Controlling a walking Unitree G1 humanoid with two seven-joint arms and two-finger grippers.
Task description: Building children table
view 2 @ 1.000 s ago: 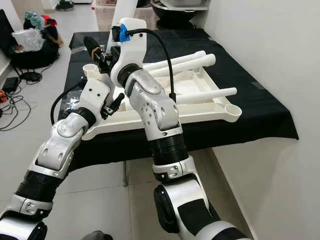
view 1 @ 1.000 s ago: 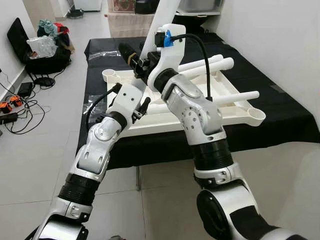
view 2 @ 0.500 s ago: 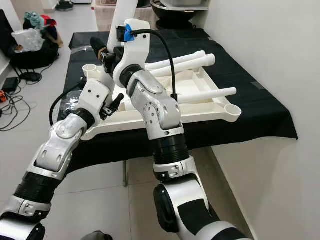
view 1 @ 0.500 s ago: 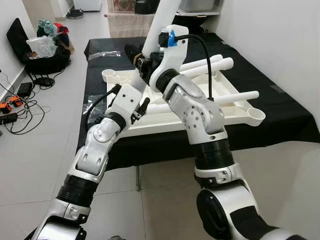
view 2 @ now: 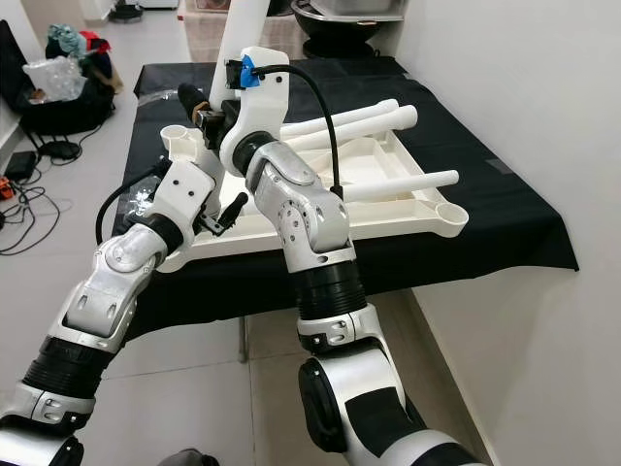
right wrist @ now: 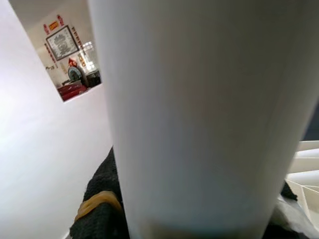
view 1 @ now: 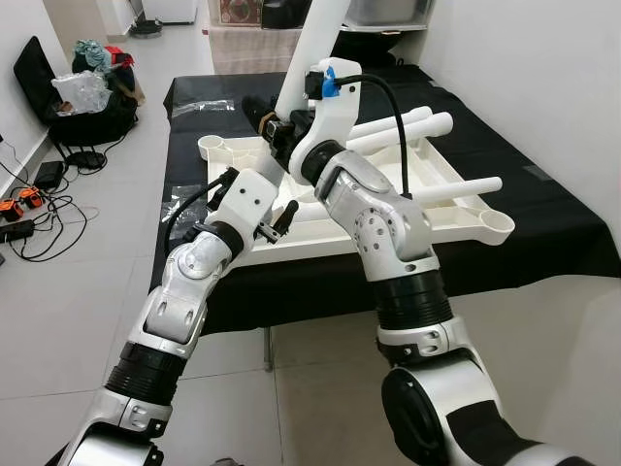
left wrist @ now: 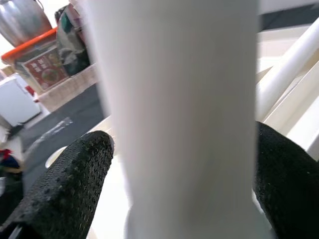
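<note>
— White plastic is what you're working with: the upturned white plastic children's table top (view 1: 441,199) lies on the black-clothed table (view 1: 543,218), and one long white tubular table leg (view 1: 309,44) stands tilted up from its near left part.

— And your grippers?

— Your right gripper (view 1: 275,124) is closed around that leg higher up; your left gripper (left wrist: 179,164) is open around it lower, its black textured fingers (left wrist: 65,184) standing to either side.

— The other legs?

— Three white tubular legs (view 1: 417,124) lie across the top. A bag and cables (view 1: 39,209) sit on the tiled floor to your left.
</note>
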